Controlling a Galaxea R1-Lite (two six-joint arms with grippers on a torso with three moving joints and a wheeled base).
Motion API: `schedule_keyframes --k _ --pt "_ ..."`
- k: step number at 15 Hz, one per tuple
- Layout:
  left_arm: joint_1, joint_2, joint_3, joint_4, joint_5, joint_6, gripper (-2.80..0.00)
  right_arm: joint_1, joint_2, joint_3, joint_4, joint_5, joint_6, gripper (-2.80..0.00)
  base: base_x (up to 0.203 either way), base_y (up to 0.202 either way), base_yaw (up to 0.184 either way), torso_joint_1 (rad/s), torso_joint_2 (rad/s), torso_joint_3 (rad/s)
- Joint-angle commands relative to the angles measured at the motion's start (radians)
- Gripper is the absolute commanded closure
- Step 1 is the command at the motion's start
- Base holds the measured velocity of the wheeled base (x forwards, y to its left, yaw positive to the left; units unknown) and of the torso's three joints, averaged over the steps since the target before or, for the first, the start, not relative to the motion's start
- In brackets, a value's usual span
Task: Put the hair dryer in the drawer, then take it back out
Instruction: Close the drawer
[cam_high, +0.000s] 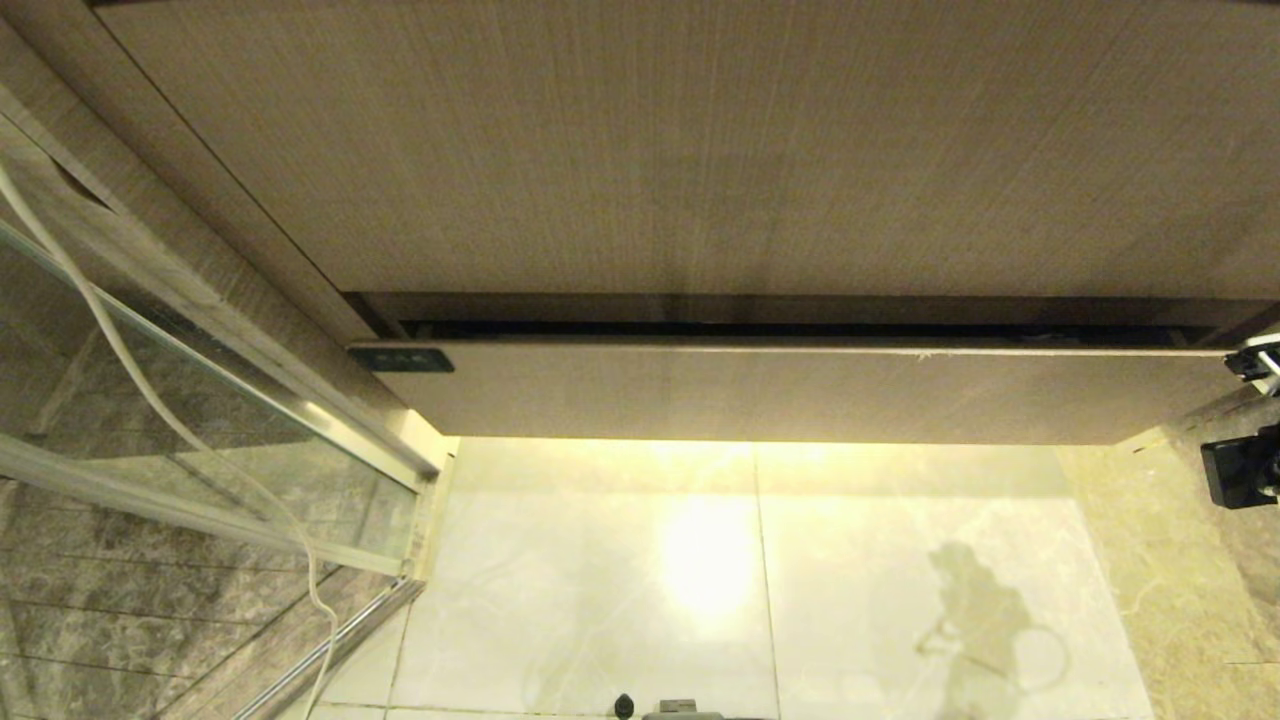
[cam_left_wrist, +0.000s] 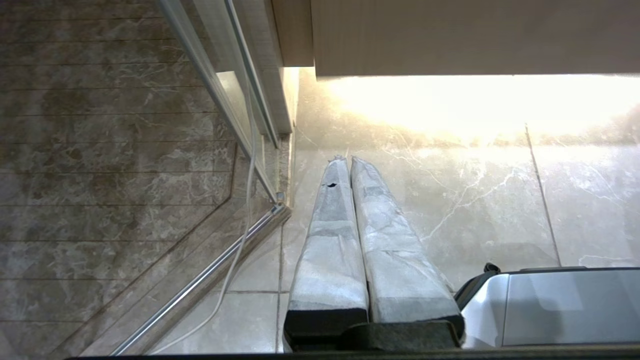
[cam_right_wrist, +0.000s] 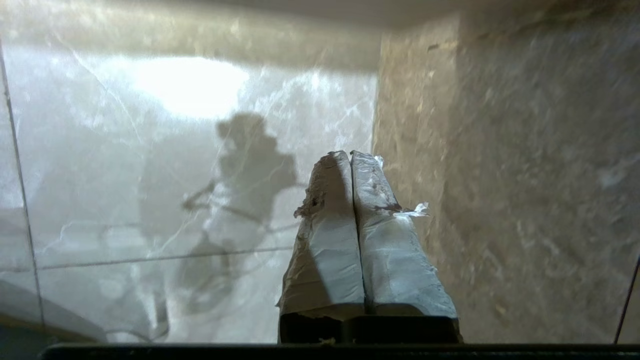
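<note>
The drawer (cam_high: 780, 395) is the wide, shallow, pale wood-grain front low on the cabinet, with a dark gap along its top edge. From the left wrist its underside edge (cam_left_wrist: 475, 40) shows above the lit floor. The hair dryer is out of view. My left gripper (cam_left_wrist: 348, 159) hangs shut and empty over the floor tiles, near the shower door's corner. My right gripper (cam_right_wrist: 350, 154) is also shut and empty, pointing at the floor beside a brown marble wall. Only a black part of the right arm (cam_high: 1240, 472) shows in the head view, at the far right by the drawer's end.
A taller wood-grain panel (cam_high: 700, 150) stands above the drawer. A glass shower door (cam_high: 200, 400) with a metal frame stands at the left, and a white cord (cam_high: 130, 380) trails down it. Glossy pale floor tiles (cam_high: 700, 600) lie below. My base (cam_left_wrist: 560, 305) is close behind.
</note>
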Motion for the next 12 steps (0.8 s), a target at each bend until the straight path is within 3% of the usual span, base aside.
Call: schedule_keyframes --k 1,4,8,12 --pt "0.000 0.000 0.001 0.000 0.000 0.000 0.00 0.000 -0.053 0.036 0.035 0.004 -0.001 0.00 0.000 0.000 0.000 0.000 0.00 0.000" --pt "0.000 0.000 0.002 0.000 0.000 0.000 0.00 -0.001 -0.181 0.097 0.157 0.006 0.004 0.00 0.000 0.000 0.000 0.000 0.00 0.000" --pt "0.000 0.000 0.000 0.000 0.000 0.000 0.00 -0.004 -0.378 0.207 0.213 -0.002 0.046 0.00 0.000 0.000 0.000 0.000 0.00 0.000" --pt "0.000 0.000 0.002 0.000 0.000 0.000 0.00 -0.005 -0.650 0.293 0.365 0.002 0.130 0.00 0.000 0.000 0.000 0.000 0.00 0.000"
